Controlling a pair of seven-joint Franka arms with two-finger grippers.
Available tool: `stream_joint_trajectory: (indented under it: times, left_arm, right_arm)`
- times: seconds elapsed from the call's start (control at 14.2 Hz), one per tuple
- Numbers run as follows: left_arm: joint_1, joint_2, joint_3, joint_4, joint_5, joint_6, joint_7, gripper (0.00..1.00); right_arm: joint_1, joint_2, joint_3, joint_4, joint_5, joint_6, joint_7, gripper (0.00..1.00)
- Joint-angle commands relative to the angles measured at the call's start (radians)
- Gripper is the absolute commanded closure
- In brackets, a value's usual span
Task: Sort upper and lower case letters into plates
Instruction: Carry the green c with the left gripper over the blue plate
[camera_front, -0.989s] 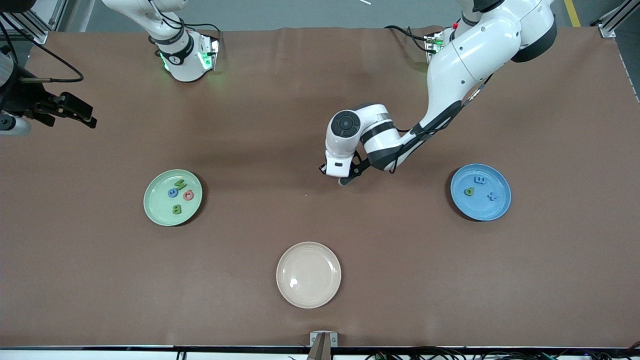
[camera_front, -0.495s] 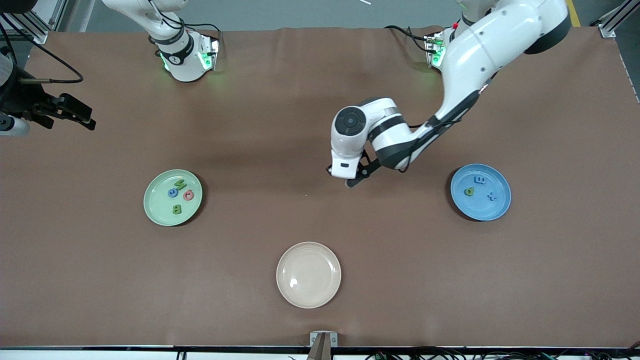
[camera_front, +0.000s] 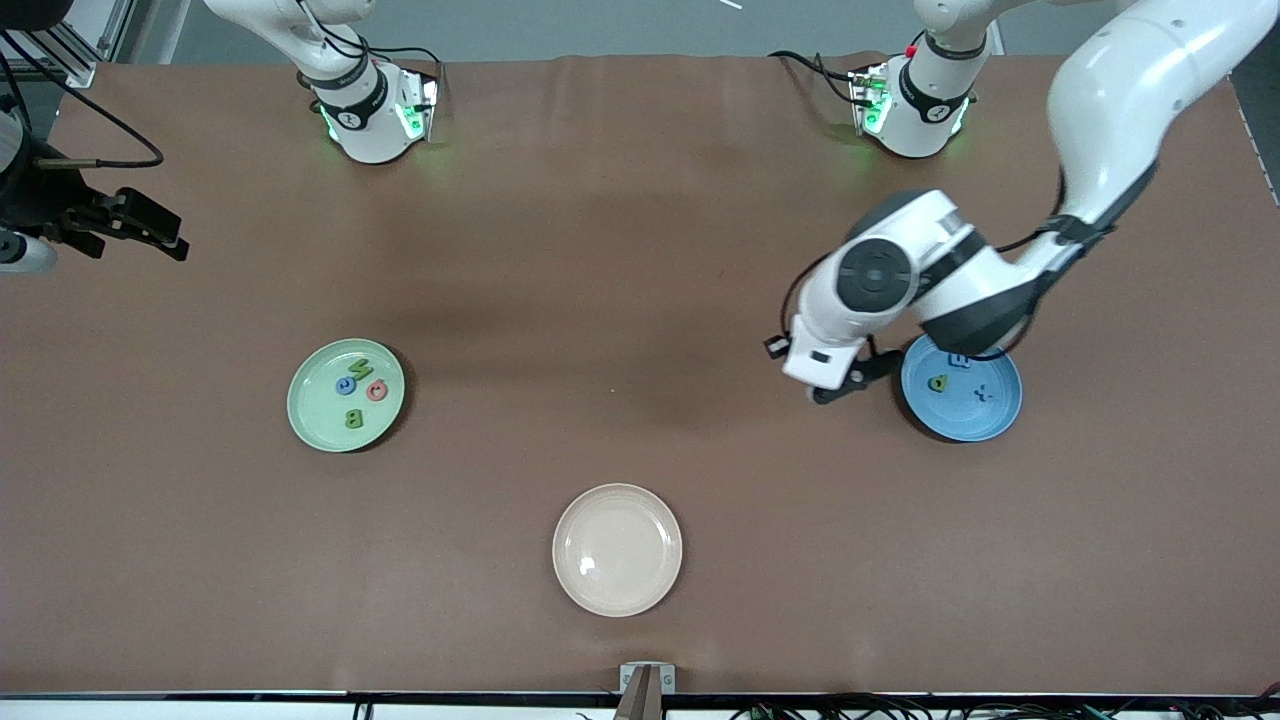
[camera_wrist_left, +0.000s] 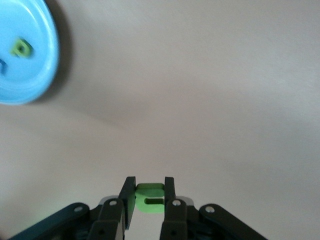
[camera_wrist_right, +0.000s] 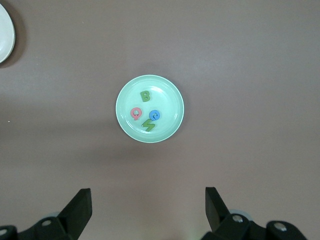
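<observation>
Left pincer clamped on a small green letter, carrying it in the air over bare surface just beside the blue plate, on the side toward the right arm's end. Can't read which letter it is from the left wrist view; a slot in it shows, nothing more. Right pincer waits with jaws wide apart, nothing in it, up over the surface looking down on the mint green plate. Mint plate holds 4 letters: a green B, a green M-like one, a blue one and a pink one. Blue plate shows a green letter and a blue cross-shaped piece, plus another blue letter partly under the left wrist. Cream plate, nearest the front camera, is empty. Handling judgement: letters look light, stiff, flat, likely foam or plastic, not fragile; they'd skid or flip easily, so pinch across opposite edges as here and release low over the plate so it doesn't bounce out. Plates are shallow, low rim, little to stop a slide. Readable writing: only the B is certain; no brand marks legible on the arms or plates
</observation>
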Motion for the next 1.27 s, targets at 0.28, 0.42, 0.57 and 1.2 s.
stream_joint_trajectory:
  times: [0.28,0.42,0.57,1.2]
  left_arm:
    - [0.392,-0.009,-0.112,-0.203,0.118,0.026,0.351,0.96]
    - [0.461,-0.009,-0.111,-0.260,0.144,0.084,0.410,0.96]
    - [0.521,-0.006,-0.108,-0.324,0.224,0.133,0.448,0.95]
    - [0.617,0.006,0.045,-0.438,0.398,0.331,0.562,0.94]
  right_arm:
    - [-0.044,-0.029,0.015,-0.036,0.004,0.014,-0.014,0.00]
    - [-0.041,-0.029,0.016,-0.036,0.004,0.014,-0.016,0.00]
    - [-0.038,-0.029,0.016,-0.036,0.004,0.014,-0.014,0.00]
    - [0.028,-0.033,-0.019,-0.038,0.002,0.012,-0.014,0.00]
